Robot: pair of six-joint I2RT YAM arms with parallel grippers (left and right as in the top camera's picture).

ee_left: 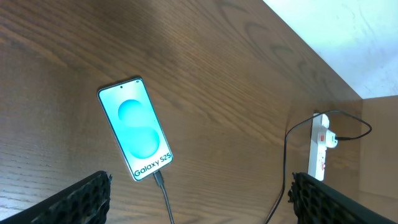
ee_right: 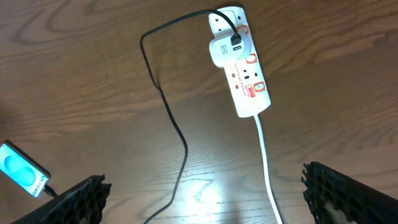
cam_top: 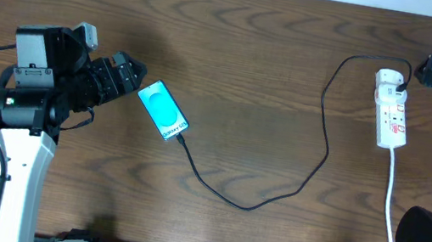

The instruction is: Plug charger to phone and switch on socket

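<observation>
While left pincer (ee_left: pixel 199 186) and right pincer (ee_right: pixel 204 177) gape, the charger (cam_top: pixel 246 205) seemingly meets the phone's (cam_top: pixel 163 110) edge.

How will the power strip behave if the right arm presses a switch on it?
Probably slides: the power strip lies flat and loose on the smooth wooden table. Unlikely to tip, being long and low. Its white cord and the plugged-in charger cable look floppy, so they'd offer little restraint.

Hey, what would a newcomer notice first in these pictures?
The glowing cyan phone stands out left of centre on the dark wooden table, beside the open left gripper. From its end, the black charger cable loops across to the white socket on the right.
</observation>
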